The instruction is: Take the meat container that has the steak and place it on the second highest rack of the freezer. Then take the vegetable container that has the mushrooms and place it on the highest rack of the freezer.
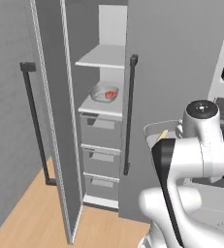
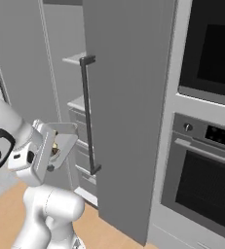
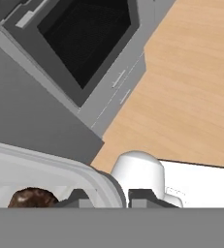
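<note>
The freezer [image 1: 112, 24] stands open. The clear meat container [image 1: 104, 93] with the red steak [image 1: 112, 92] rests on the second highest rack [image 1: 96, 107], just above the drawers. Above it, the highest rack [image 1: 104, 59] is bare. My gripper [image 3: 108, 197] is shut on the rim of the pale vegetable container [image 2: 61, 142], which I hold tilted in front of the freezer, to the right of its opening. A brown mushroom [image 3: 32, 198] lies inside it, and small mushroom pieces [image 2: 55, 147] show in the right base view. The container's edge [image 1: 157, 130] peeks out from behind my arm.
The freezer's open door [image 1: 50, 97], with a dark bar handle [image 1: 33, 121], swings out to the left. A closed grey panel with a long dark handle [image 2: 87, 116] stands right of the opening. Black-windowed ovens [image 2: 206, 185] fill the right. Wooden floor [image 1: 26, 218] lies below.
</note>
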### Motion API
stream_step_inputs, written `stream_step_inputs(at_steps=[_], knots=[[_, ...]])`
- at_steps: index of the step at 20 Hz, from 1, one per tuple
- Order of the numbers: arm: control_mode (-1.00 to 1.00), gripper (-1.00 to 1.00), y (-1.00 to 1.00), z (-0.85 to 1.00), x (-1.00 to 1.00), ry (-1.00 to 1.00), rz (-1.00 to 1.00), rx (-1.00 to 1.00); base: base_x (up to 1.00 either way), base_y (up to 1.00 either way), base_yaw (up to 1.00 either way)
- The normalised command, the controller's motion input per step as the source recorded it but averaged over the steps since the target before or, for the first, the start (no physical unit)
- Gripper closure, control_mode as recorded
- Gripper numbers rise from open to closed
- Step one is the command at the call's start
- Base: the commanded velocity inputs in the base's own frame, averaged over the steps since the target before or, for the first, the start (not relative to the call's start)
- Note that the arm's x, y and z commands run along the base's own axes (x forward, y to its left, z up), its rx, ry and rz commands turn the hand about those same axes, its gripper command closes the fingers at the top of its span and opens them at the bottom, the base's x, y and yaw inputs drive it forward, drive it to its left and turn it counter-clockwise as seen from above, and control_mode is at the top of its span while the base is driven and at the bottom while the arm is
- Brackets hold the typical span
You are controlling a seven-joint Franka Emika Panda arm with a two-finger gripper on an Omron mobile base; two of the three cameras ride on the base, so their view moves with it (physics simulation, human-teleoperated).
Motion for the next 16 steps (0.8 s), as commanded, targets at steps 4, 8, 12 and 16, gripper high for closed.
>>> stream_step_inputs(at_steps=[4, 8, 12, 16], knots=[[1.00, 1.00, 0.00, 0.00, 0.00, 0.00, 0.00, 0.00, 0.51, 0.43, -0.10], [1.00, 1.00, 0.00, 0.00, 0.00, 0.00, 0.00, 0.00, 0.57, 0.33, -0.08], [1.00, 1.00, 0.00, 0.00, 0.00, 0.00, 0.00, 0.00, 0.53, 0.24, -0.07], [1.00, 1.00, 0.00, 0.00, 0.00, 0.00, 0.00, 0.00, 0.53, 0.15, -0.08]])
